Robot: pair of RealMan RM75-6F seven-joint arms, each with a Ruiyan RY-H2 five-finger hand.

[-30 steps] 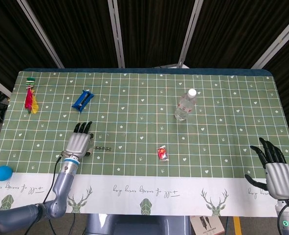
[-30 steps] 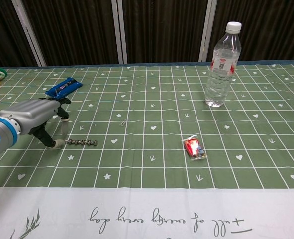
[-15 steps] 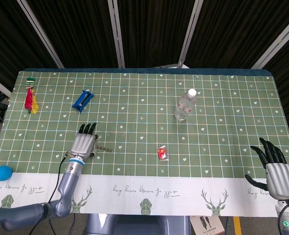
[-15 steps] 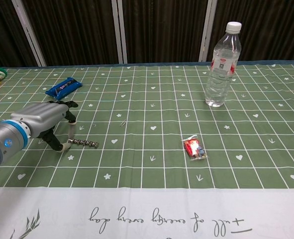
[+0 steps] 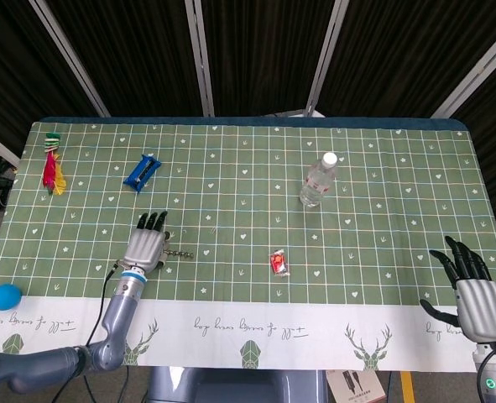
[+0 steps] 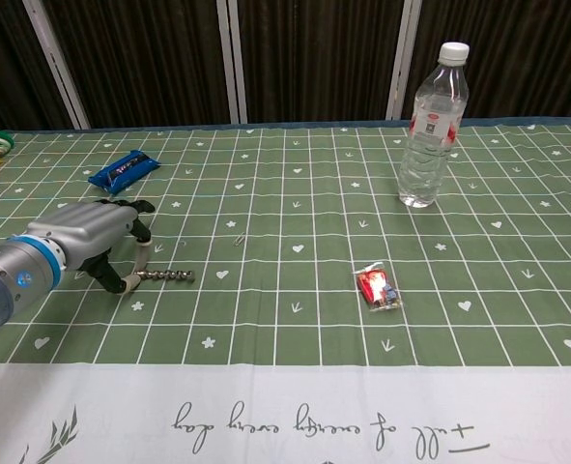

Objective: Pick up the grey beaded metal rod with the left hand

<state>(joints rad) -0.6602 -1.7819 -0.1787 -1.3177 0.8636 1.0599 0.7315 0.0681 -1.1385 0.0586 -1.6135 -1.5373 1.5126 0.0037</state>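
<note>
Left hand (image 6: 90, 242): over the rod's near end, fingers down around it, grip unconfirmed.
Rod (image 6: 166, 276): flat on table (image 6: 285, 387), not lifted.
Right hand (image 5: 474, 294): spread, idle, empty.
Progress: closing and lifting remain.

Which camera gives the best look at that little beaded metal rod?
The chest view: the beaded metal rod lies side-on, its beads distinct, beside the left hand. The head view shows it smaller, its beads still visible.
</note>
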